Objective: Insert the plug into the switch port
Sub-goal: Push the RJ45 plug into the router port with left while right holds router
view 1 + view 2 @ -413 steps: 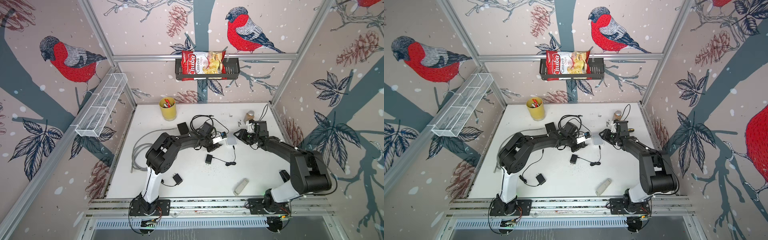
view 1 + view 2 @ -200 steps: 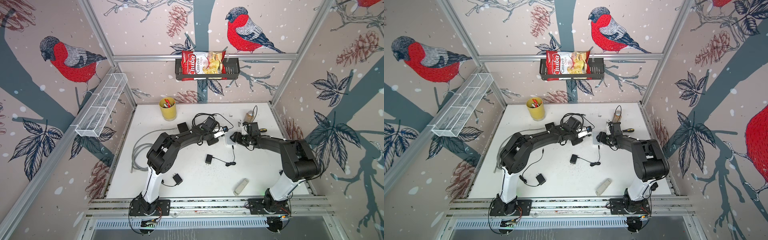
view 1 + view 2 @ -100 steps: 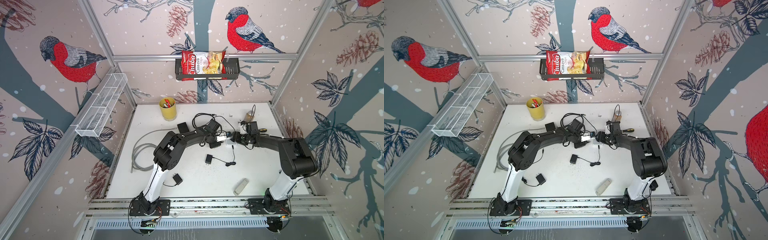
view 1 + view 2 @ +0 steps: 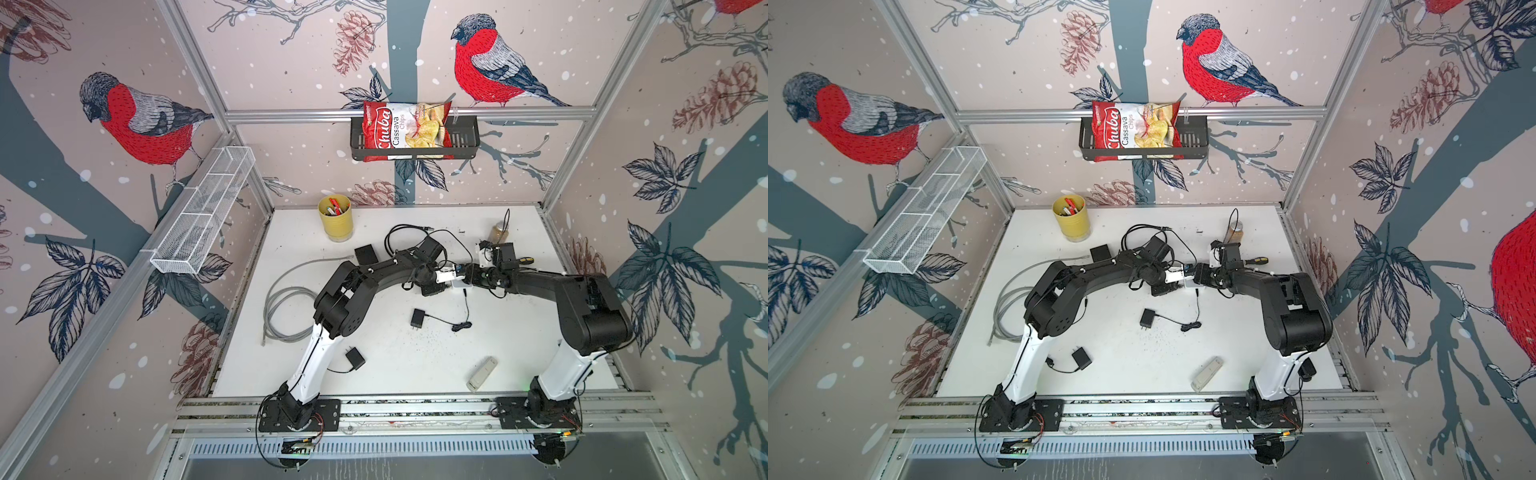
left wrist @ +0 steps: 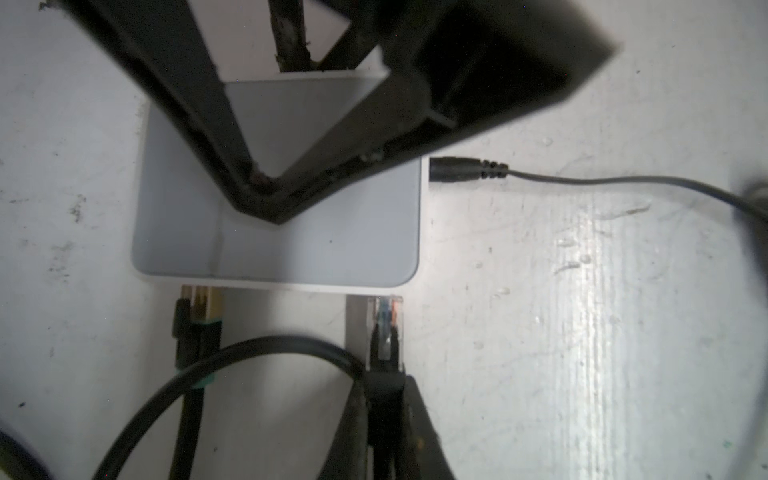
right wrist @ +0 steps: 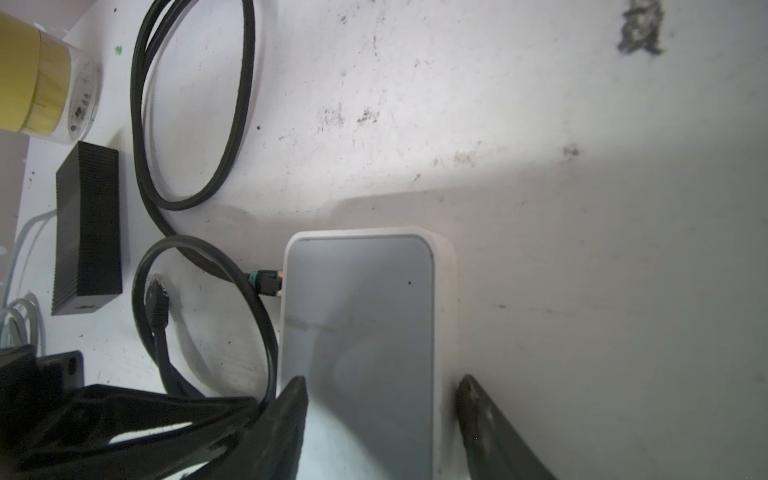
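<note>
The white switch [image 5: 332,249] lies flat on the table, small in both top views [image 4: 464,285] [image 4: 1190,284]. My left gripper [image 5: 384,378] is shut on the black boot of a clear plug [image 5: 386,320]. The plug's tip meets the switch's port side; whether it has gone in is not visible. A second plug [image 5: 203,307], with a teal band, sits in a port further along. My right gripper [image 6: 382,382] is open, one finger on each long side of the switch [image 6: 357,299]. Contact with it is unclear.
A black power connector [image 5: 465,170] lies at the switch's end. A loose black plug [image 6: 156,299] and a black box [image 6: 87,228] lie nearby. On the table are a yellow cup [image 4: 336,220], a grey cable coil [image 4: 282,307], two black adapters [image 4: 417,318] [image 4: 355,358] and a grey bar [image 4: 482,374].
My left gripper has moved the plug a little, close by the switch. The right gripper has come in from the right over the switch, and its jaws have widened a little.
</note>
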Action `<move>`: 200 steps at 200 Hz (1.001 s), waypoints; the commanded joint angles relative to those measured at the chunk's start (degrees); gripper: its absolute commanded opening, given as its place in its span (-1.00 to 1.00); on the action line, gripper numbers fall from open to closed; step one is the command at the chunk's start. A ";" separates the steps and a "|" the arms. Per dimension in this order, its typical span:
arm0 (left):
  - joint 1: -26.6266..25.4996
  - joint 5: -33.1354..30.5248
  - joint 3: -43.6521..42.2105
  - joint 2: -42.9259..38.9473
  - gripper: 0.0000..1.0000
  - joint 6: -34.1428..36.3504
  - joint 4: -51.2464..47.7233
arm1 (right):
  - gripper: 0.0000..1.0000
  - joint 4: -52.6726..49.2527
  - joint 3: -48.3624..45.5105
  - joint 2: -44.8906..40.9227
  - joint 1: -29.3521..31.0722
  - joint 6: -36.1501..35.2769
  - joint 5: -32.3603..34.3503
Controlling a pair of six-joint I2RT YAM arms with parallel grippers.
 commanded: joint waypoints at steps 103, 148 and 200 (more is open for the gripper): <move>1.83 -0.23 5.42 3.01 -0.93 -3.83 -4.92 | 0.17 -4.73 -0.35 1.88 0.10 -1.35 1.74; 1.82 -0.66 6.51 3.81 -0.94 -4.41 -4.99 | 0.16 -4.61 -0.39 2.11 0.36 -1.55 1.58; 1.26 0.54 6.39 3.35 -0.96 -3.45 -3.89 | 0.13 -4.59 -0.21 2.13 1.28 -2.50 0.71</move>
